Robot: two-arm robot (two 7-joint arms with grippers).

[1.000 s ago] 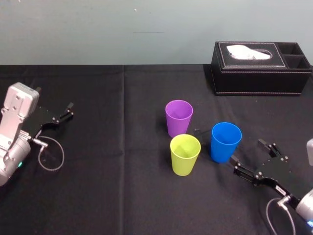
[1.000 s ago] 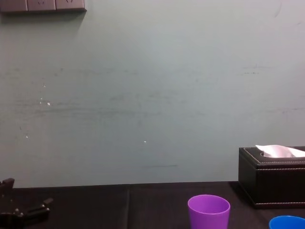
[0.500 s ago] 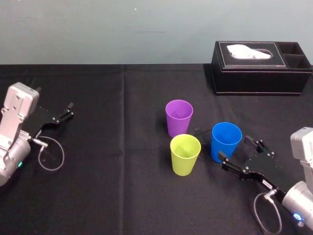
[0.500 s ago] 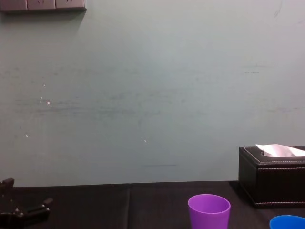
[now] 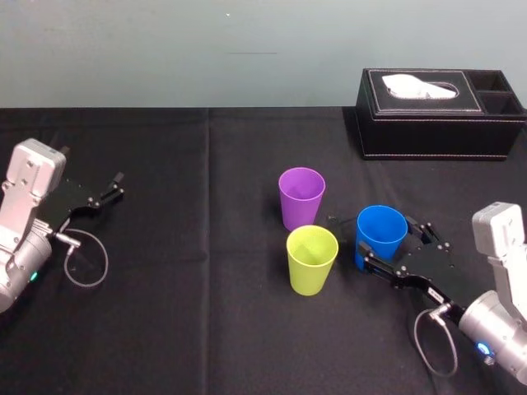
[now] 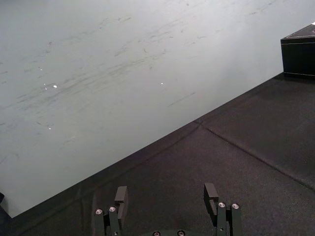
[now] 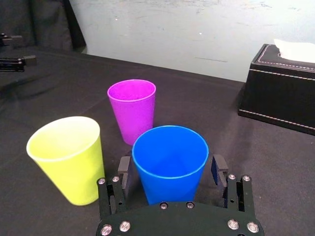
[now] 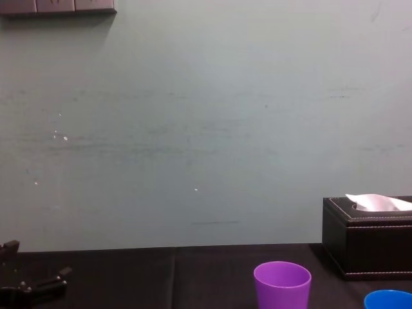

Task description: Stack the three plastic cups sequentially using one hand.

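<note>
Right wrist view has the right pincer [image 7: 170, 169], spread apart, straddling the blue cup [image 7: 170, 150] on the table [image 7: 278, 157] beside the yellow-green cup [image 7: 66, 160]; likely next: close, lift, carry to another cup; left pincer [image 6: 166, 196] parked, apart.

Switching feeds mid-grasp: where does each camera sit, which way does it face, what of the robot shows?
Head view: head-mounted, looking down at the table; left tool parked left, right tool open around blue cup.
Chest view: lower, facing the wall; left tool lower left.
Left wrist view: behind left tool, facing table and wall.
Right wrist view: behind right tool, facing blue cup.
Shared: head and right wrist views both show the purple cup.
</note>
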